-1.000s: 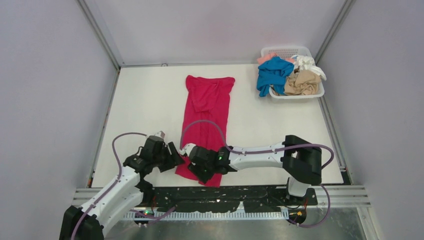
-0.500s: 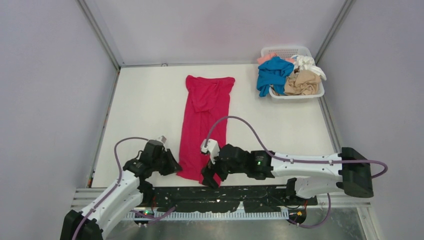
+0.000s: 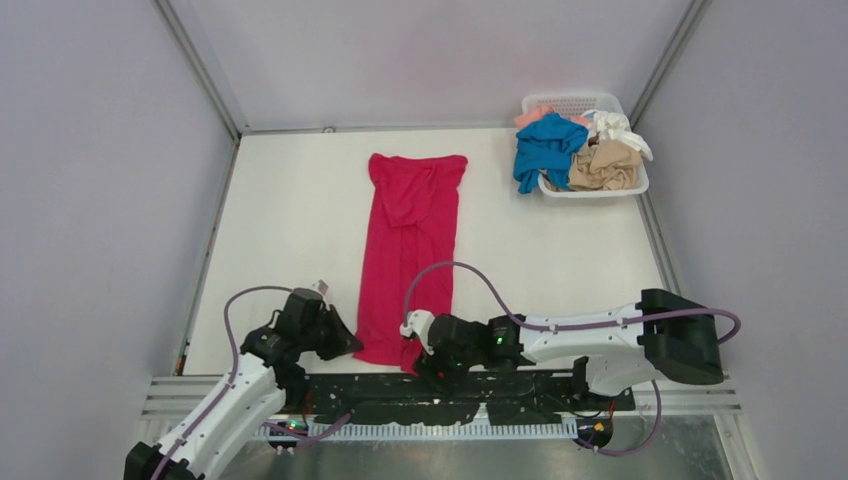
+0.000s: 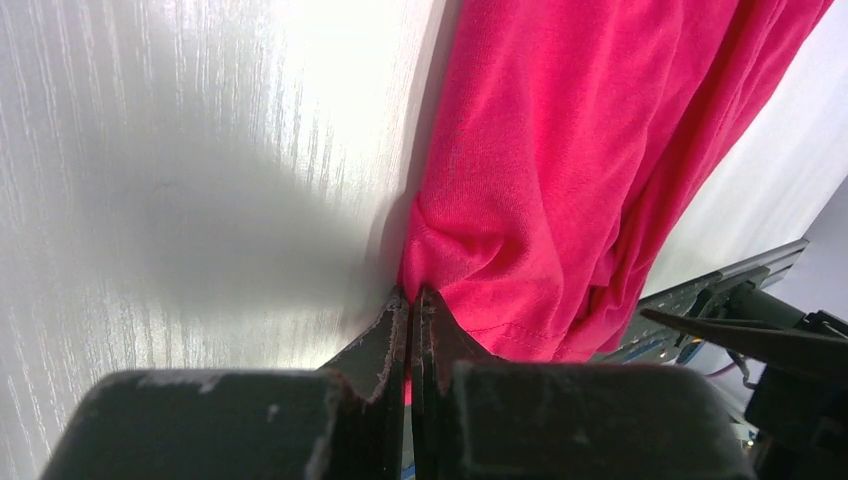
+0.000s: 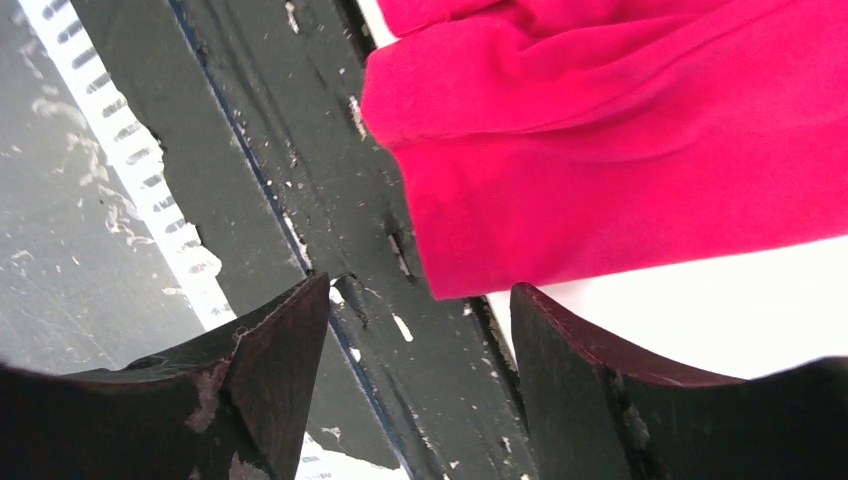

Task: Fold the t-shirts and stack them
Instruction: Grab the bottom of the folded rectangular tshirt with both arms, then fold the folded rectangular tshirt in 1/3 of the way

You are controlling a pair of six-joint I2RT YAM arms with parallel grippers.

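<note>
One long strip of soft knit, the magenta-red t-shirt (image 3: 410, 225), stretches away ahead of both arms. Your left gripper (image 4: 411, 300) pinches its bunched near corner tight; your right gripper (image 5: 420, 292) gapes wide, empty, the other smooth-folded corner just beyond its fingertips.

Magenta-red t-shirt (image 3: 410, 240) lies as a long narrow strip; other t-shirts (image 3: 590, 160) sit crumpled far right.

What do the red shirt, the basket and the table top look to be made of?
Red shirt: soft matte knit cloth; fine knit texture and soft folds show in the left wrist view. Basket: probably white plastic, with lattice walls. Table top: white board with faint streaked grain and a bright sheen, perhaps laminate.
</note>
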